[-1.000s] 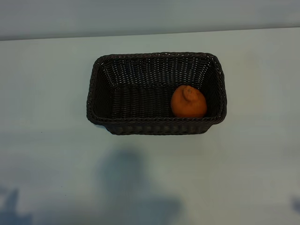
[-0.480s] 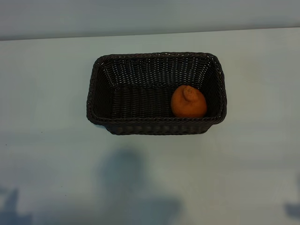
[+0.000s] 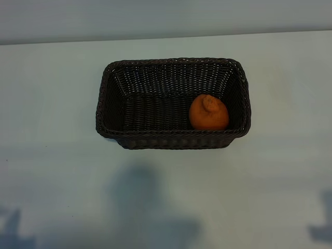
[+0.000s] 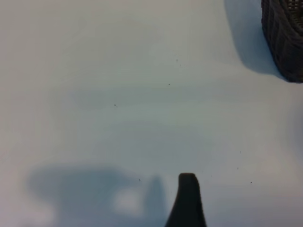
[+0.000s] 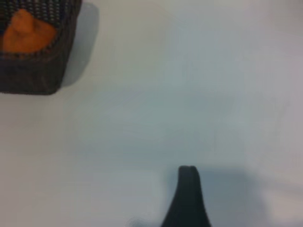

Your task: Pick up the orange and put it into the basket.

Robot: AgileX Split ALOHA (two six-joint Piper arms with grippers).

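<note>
Above bare table (image 5: 142, 118), right gripper (image 5: 188, 198) open, empty.

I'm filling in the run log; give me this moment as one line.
orange: in basket, right end | left gripper: open, empty, over bare table | right gripper: open, empty, clear of basket | task: placed

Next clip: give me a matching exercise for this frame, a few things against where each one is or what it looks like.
Things:
1. orange
2. basket
3. table

Descriptions:
A. dark brown woven wicker
B. pale, bare around the basket
C. lying inside the basket, at its right end in the exterior view

Pairs: 1-C, 2-A, 3-B
</note>
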